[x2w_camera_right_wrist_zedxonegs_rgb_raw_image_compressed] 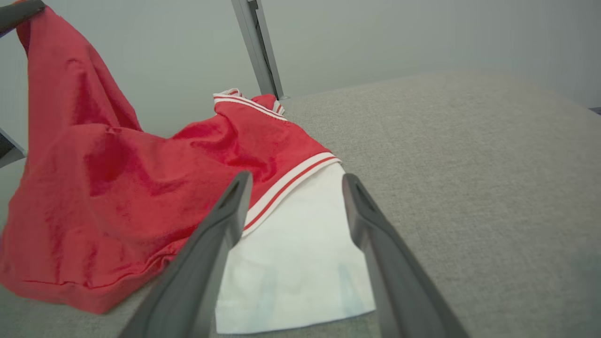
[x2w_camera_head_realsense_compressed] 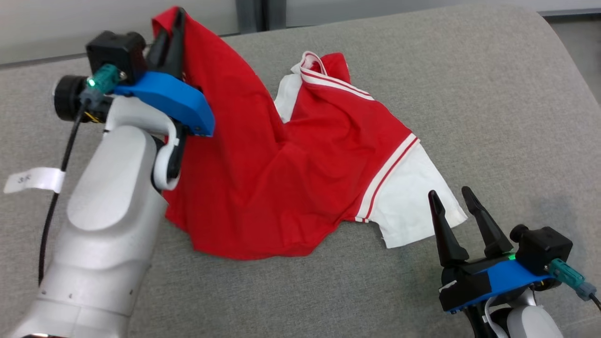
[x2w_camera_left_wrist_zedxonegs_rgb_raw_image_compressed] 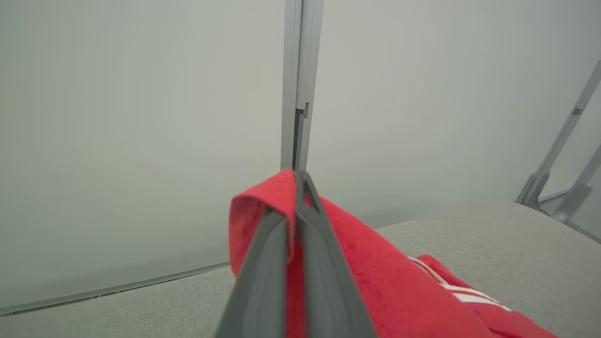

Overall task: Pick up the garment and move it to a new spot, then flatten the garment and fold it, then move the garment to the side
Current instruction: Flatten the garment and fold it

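The left gripper [x2w_camera_head_realsense_compressed: 170, 35] is pinching the garment [x2w_camera_head_realsense_compressed: 291, 159] aloft at far left; the right gripper [x2w_camera_head_realsense_compressed: 449, 192] is hovering spread by its sleeve [x2w_camera_head_realsense_compressed: 413, 206]. Flattening, folding, setting aside are seemingly remaining.

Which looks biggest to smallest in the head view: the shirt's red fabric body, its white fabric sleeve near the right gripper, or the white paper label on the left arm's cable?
1. red fabric body, by far
2. white fabric sleeve
3. white paper label, plainly smallest
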Tool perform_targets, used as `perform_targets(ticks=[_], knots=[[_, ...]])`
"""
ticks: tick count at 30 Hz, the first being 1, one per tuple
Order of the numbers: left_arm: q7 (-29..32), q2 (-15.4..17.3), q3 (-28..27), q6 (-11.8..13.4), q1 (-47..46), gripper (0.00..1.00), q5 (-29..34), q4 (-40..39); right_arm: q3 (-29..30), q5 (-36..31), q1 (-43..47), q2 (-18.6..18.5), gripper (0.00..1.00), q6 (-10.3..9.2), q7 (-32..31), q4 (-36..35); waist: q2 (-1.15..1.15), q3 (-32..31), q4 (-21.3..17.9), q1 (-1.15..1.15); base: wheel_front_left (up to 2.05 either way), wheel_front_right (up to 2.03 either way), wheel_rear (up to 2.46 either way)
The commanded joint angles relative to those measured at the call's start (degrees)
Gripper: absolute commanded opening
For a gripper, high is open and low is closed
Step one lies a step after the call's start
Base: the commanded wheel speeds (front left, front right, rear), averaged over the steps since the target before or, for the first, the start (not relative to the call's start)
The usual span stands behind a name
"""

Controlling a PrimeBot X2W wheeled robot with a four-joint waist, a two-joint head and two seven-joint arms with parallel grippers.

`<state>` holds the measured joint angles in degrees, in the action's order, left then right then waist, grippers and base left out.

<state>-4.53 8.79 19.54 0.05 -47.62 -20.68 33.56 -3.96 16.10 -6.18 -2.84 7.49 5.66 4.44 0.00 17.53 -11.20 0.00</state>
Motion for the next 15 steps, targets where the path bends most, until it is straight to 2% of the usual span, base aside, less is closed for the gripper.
perform_targets(ticks=[1,8,9,10,11,15], knots=[[-1.1,1.0,-0.3,0.7,-2.3,0.00,0.7,2.1,-0.4,0.1,-1.1,-0.1,1.00,0.01,0.6,0.1,0.00,0.8,-0.7,0.00,0.00,0.00,0.00],[-5.5,2.9,-0.9,2.7,-9.3,0.00,2.9,10.4,-1.6,0.4,-2.6,-0.1,1.00,0.01,1.6,1.1,0.00,4.0,-2.7,0.00,0.00,0.00,0.00],[-5.9,2.7,-1.0,2.6,-9.8,0.29,2.6,11.6,-1.7,0.5,-2.9,-0.1,1.00,0.01,1.7,1.2,0.00,4.2,-2.8,0.00,0.00,0.00,0.00],[-6.2,2.6,-1.1,2.5,-10.3,0.75,2.5,12.8,-1.9,0.6,-3.1,-0.1,1.00,0.01,1.7,1.3,0.00,4.5,-2.8,0.00,0.00,0.00,0.00],[-6.4,2.4,-1.1,2.3,-10.6,1.00,2.3,13.9,-2.0,0.6,-3.2,-0.1,1.00,0.01,1.8,1.5,0.00,4.7,-2.7,0.00,0.00,0.00,0.00],[-7.2,0.5,-0.9,0.6,-10.1,1.00,0.8,17.9,-2.1,0.6,-3.8,-0.1,1.00,0.01,1.8,2.2,0.00,4.9,-1.7,0.00,0.00,0.00,0.00]])
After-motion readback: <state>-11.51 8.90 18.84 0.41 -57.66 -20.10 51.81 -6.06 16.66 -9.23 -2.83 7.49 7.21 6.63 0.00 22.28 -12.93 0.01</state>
